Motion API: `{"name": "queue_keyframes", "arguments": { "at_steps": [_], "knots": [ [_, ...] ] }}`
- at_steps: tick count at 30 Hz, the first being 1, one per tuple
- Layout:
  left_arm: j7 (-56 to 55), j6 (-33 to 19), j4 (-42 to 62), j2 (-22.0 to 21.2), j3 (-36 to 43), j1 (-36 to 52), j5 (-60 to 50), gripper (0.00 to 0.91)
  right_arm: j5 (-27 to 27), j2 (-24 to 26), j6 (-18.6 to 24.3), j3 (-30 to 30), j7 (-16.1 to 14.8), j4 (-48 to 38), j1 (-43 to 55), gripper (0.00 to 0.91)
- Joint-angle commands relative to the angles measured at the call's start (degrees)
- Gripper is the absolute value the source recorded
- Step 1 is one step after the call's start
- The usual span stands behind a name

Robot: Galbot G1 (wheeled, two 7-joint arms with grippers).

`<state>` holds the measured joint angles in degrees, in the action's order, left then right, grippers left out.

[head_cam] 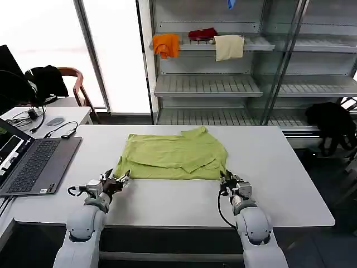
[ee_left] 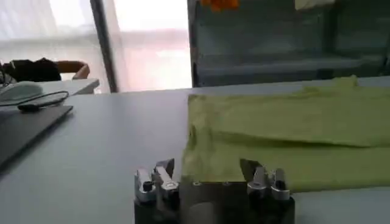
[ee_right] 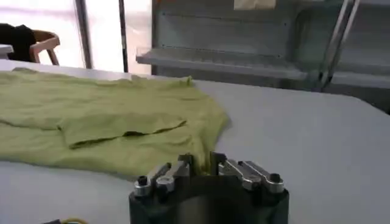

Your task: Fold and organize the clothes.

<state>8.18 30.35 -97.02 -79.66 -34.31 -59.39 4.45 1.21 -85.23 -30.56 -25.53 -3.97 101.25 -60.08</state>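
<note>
Head view: the lime-green T-shirt [head_cam: 174, 156] lies partly folded mid-table [head_cam: 279, 184], left gripper [head_cam: 121, 180] and right gripper [head_cam: 226, 180] at its near corners. Left wrist view shows jaws spread before the hem; right wrist view shows jaws nearly together at the hem, so a thin pinch could slip and skew the fold.

A white table [head_cam: 279, 167] carries the green T-shirt [head_cam: 173, 156], spread flat near its far middle with the sleeves folded in. A laptop [head_cam: 33, 162] lies open on the table's left end, partly over the edge. Both grippers, left [head_cam: 118, 181] and right [head_cam: 227, 181], rest low on the tabletop at the shirt's near corners.
</note>
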Motion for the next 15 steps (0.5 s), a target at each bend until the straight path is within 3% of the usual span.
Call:
{"name": "queue_keyframes", "arguments": {
  "at_steps": [1,15],
  "knots": [
    [0.35,-0.05,1.14,0.02,-0.02,0.21,-0.41,0.010,0.91,0.02,0.03,-0.02,-0.34,-0.42,-0.22,0.000],
    [0.40,0.38,0.87,0.20,-0.43,-0.54,-0.65,0.000,0.25,0.30,-0.13,-0.36,-0.60,0.87,-1.05,0.000]
  ]
}}
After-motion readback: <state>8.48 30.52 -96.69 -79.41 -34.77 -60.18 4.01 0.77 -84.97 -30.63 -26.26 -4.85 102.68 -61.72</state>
